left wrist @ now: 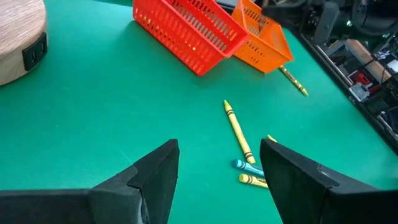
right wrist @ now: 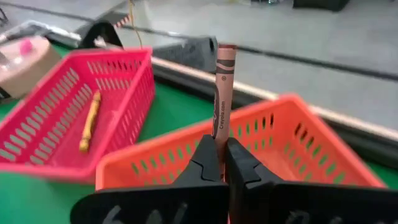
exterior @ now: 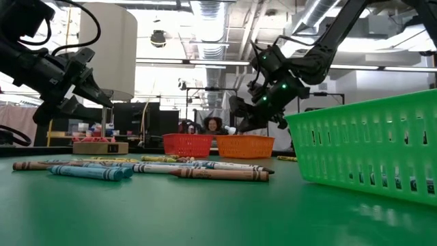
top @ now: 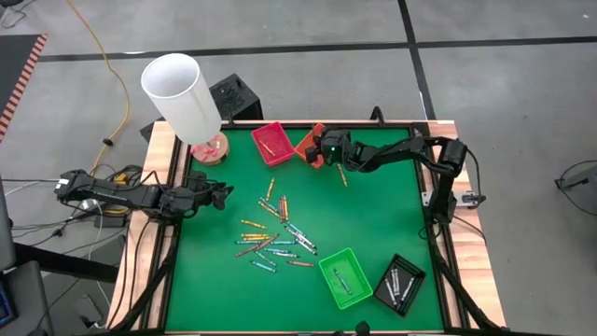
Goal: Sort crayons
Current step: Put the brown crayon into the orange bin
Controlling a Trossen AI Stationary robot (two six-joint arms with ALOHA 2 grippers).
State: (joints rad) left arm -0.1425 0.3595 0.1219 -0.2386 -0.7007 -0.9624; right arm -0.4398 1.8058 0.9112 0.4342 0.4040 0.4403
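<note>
Right gripper (right wrist: 222, 163) is above the orange basket (right wrist: 292, 146) at the table's far edge, fingers pinched tight on a red-brown crayon (right wrist: 222, 93) that stands upright between them, tip down. Red basket (top: 271, 142) sits just beside the orange one, touching or nearly so, with one orange-yellow crayon (right wrist: 89, 121) lying in it. Left gripper (left wrist: 217, 180) hovers over the green table (top: 373, 201) near its left edge, fingers part open, nothing in them. Loose crayons (top: 275, 238) lie scattered mid-table; a lone one (top: 342, 175) lies on the mat near the orange basket. Green basket (top: 345, 277) and black basket (top: 400, 284) sit by the near right corner, the green with one crayon in it, the black with a few. Lamp (top: 187, 98) stands at the far left corner.
</note>
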